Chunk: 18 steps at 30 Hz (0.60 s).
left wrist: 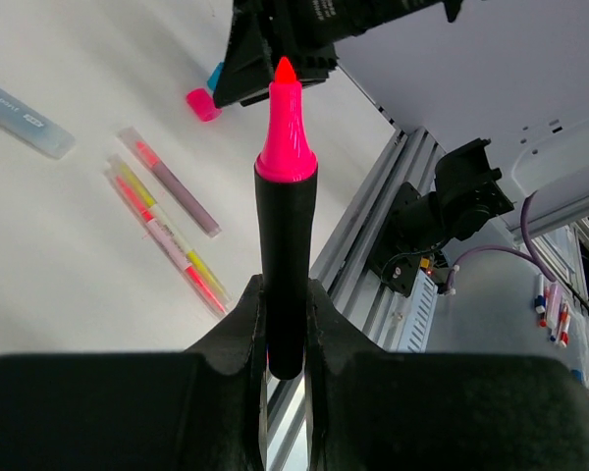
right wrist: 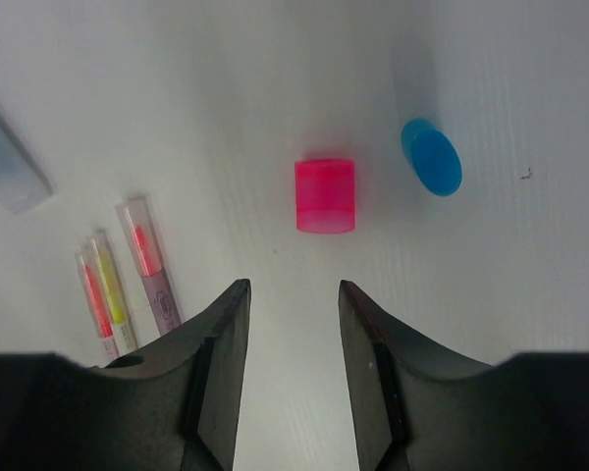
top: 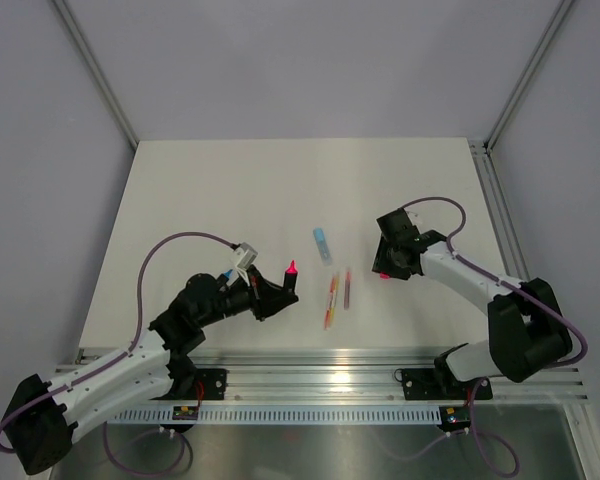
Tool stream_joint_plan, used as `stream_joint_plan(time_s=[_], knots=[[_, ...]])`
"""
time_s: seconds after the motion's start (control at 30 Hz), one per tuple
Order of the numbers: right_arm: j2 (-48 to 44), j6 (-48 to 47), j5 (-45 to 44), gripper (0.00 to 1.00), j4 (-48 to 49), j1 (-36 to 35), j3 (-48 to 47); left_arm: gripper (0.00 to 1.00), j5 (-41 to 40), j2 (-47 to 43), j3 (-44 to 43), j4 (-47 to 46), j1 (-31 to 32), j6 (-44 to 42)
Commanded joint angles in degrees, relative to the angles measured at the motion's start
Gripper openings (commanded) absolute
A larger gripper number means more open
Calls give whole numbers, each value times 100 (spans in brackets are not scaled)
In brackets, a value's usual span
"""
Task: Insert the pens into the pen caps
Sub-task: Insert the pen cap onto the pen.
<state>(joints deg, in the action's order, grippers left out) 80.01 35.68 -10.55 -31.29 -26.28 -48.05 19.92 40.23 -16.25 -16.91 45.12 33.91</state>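
- Because its nib must meet a cap, the pink-tipped marker [left wrist: 286, 245] is clamped by its smooth black barrel in the left tool [left wrist: 285, 306], nib pointing away from the tool.
- The right tool [right wrist: 293, 324] is spread and holds nothing. The pink cap [right wrist: 325, 195], a stubby glossy cylinder, lies on its side just ahead of the jaws and is likely the next pick.
- The blue cap [right wrist: 433, 157] sits ahead and to the right.
- Thin translucent sticks [right wrist: 128, 285] and a pale-blue pen [right wrist: 10, 167] lie to that tool's left on the matte white worktop [right wrist: 226, 78].

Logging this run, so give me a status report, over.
Left tool shut on pink-tipped marker. Right tool open, aimed at pink cap, not gripping. Blue cap beside it, nothing blocking.
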Motion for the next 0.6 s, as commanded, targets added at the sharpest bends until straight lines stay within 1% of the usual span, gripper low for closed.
stream_joint_plan(time_s=[0.0,0.3,0.4,0.57], knots=[[356,-237,-220,49,44,228,-406,0,302,-6,69,-594,23,-86],[805,-457,8,49,70,571,-547,0,425,169,87,-744,32,-34],[998,-518,210,49,132,581,-644,0,460,213,78,-788,32,-7],[1306,-580,307,50,149,580,-819,0,504,249,105,-840,32,19]])
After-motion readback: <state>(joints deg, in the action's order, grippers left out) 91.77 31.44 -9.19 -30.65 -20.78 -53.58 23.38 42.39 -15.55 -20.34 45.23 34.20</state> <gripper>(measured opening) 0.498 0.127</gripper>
